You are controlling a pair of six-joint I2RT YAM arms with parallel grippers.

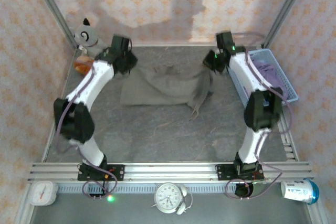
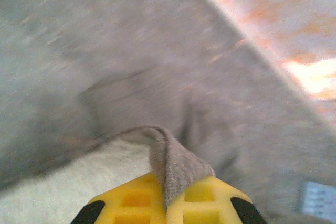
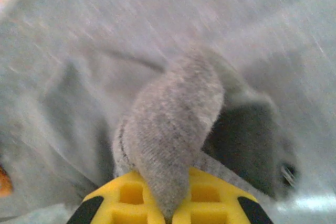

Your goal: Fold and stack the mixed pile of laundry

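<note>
Toward the far edge of the tabletop point(image 1: 157, 140), roughly midway between its left and right edges, the small taupe garment point(image 1: 163, 88) hangs spread out. Most of it hangs in the air, and its two far corners are lifted high. Each corner is lifted because an arm has hold of it. The left end effector point(image 1: 126, 62) is clenched on the far-left corner, and from its wrist camera a fold of grey-brown cloth pokes up between the yellow fingers point(image 2: 136, 198). The right end effector point(image 1: 211, 61) is clamped on the far-right corner in the same way, with a thick tuft of fabric bulging out of its grip.

Holding both far corners at once looks deliberate to me. It pulls the edge between them straight, so the cloth can be smoothed out or carried toward the near edge in one even fold rather than bunching. A loose tail trails off the garment's near-right corner, so it isn't square yet.

The large lavender garment point(image 1: 269, 72) sits heaped in the light blue basket point(image 1: 287, 81) along the right edge, apparently waiting its turn. By my reckoning nothing is stacked yet. Two plush toys point(image 1: 86, 35) are tucked in the far-left corner, close by the left arm's gripper.
</note>
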